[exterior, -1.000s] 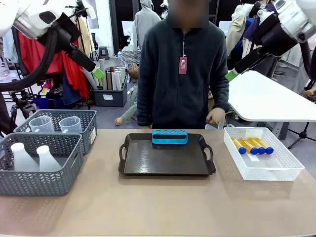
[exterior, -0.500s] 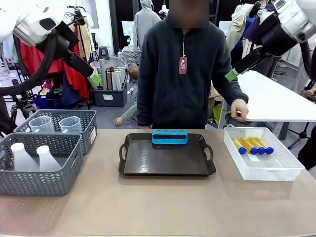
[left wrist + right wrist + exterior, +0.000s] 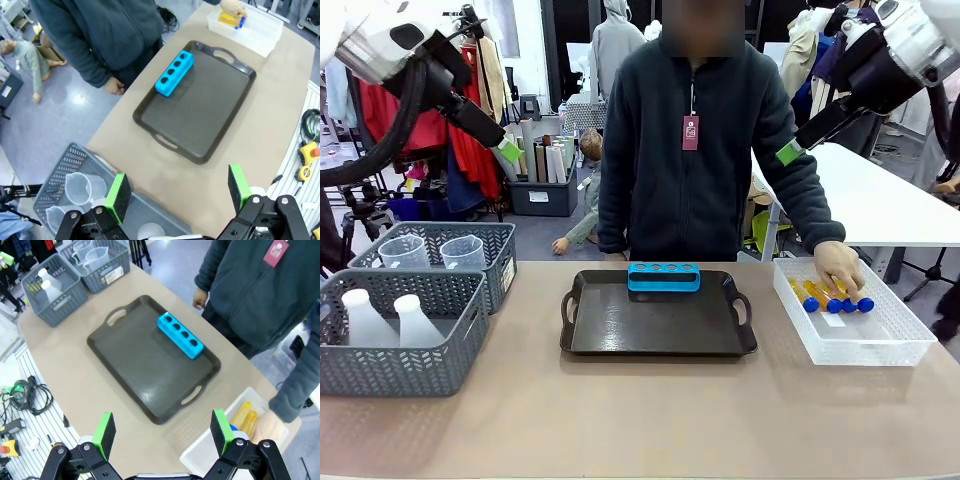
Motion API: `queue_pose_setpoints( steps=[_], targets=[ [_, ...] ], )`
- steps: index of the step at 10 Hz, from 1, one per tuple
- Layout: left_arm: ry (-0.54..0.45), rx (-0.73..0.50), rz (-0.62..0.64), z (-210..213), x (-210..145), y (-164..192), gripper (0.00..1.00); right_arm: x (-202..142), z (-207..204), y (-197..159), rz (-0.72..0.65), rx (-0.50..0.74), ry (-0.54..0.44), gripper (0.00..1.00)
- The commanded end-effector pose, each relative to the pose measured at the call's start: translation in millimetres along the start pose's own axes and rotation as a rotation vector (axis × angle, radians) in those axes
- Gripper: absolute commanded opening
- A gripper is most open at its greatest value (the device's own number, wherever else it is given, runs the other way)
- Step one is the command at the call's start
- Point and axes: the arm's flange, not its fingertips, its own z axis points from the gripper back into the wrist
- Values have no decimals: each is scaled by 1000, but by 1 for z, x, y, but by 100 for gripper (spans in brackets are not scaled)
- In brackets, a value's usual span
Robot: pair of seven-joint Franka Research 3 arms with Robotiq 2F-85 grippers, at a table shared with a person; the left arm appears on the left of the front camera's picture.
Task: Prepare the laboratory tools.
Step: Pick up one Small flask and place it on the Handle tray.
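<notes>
1. Both robot arms hang high over the surface [image 3: 640, 420]. The left pincer [image 3: 178, 190] is released, its green pads spread wide with nothing between them.
2. The right pincer [image 3: 162, 431] is also raised and released, its pads well apart and empty.
3. A person in a dark fleece stands at the far side, one hand [image 3: 840, 268] reaching down into the white mesh bin [image 3: 880, 345] at the right end of the surface.
4. The hand is laid over the blue-capped tubes [image 3: 834, 305] of amber liquid. They lie side by side on the bin's floor, caps toward the robot's side. The fingers hide the tube bodies, so it is hard to say whether any tube is actually gripped.
5. The black tray [image 3: 660, 325] sits in the middle of the surface. The blue rack [image 3: 664, 277] rests along its far edge, round holes facing up.
6. Two grey baskets stand at the left end. The nearer basket [image 3: 400, 375] holds two white conical flasks [image 3: 415, 322], upright and side by side.
7. The farther basket [image 3: 505, 262], just behind it, holds two clear measuring beakers [image 3: 463, 252].
</notes>
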Motion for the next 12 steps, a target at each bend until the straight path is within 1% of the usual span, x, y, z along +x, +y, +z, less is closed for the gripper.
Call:
queue_pose_setpoints(
  steps=[1, 3, 4, 6, 9, 12],
  targets=[
    [-5, 15, 20, 5, -9, -1, 100, -1, 1, 0, -1, 0, -1, 100],
    [-11, 21, 16, 9, -7, -4, 100, -1, 1, 0, -1, 0, -1, 100],
    [-15, 22, 4, 11, -8, 3, 100, -1, 1, 0, -1, 0, -1, 100],
    [-19, 21, 14, 8, -7, -4, 100, -1, 1, 0, -1, 0, -1, 100],
    [5, 37, 18, 12, -6, -1, 100, -1, 1, 0, -1, 0, -1, 100],
    [131, 105, 80, 16, -16, 0, 100, -1, 1, 0, -1, 0, -1, 100]
  ],
)
